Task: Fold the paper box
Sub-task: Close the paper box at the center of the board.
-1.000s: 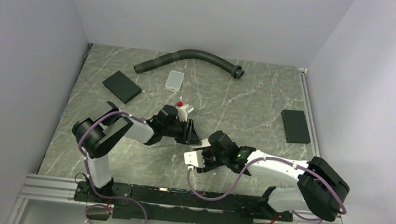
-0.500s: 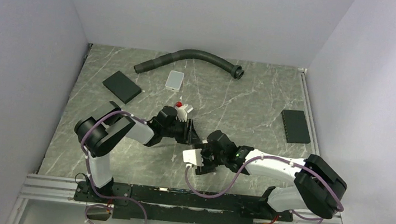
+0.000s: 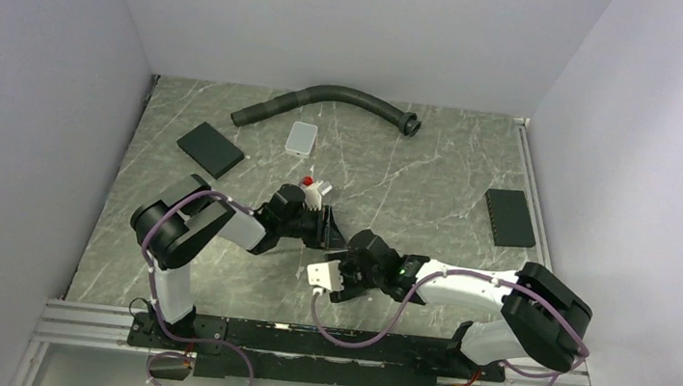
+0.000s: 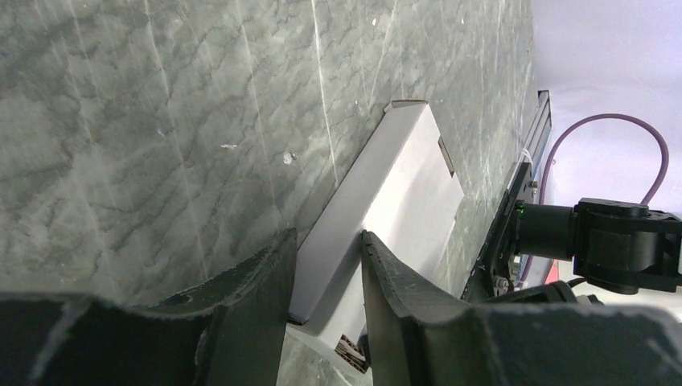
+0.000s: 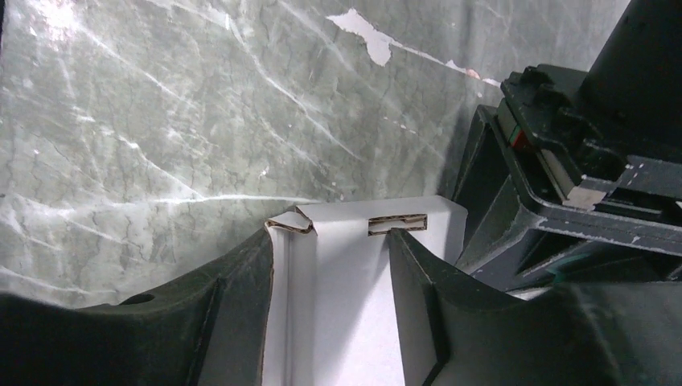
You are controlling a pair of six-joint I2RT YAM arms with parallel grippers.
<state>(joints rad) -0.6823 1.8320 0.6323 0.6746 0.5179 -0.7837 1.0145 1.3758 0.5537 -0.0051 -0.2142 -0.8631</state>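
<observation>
Right claw [image 5: 330, 241]: clenched on the paper box [image 5: 342, 314], a slim white carton at the front centre of the marbled surface [image 5: 145, 121]. Left claw [image 4: 326, 245]: fingers straddle 1 end of the carton; grip cannot be confirmed. Judgement: light, thin card, easily creased. Hold across the flat faces, clear of the end flaps.

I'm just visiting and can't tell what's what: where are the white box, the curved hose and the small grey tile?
white box [image 4: 402, 185], left wrist view, its broad white face.
hose [image 3: 339, 93], top view, middle of its bend.
grey tile [image 3: 301, 137], top view, its centre.
</observation>
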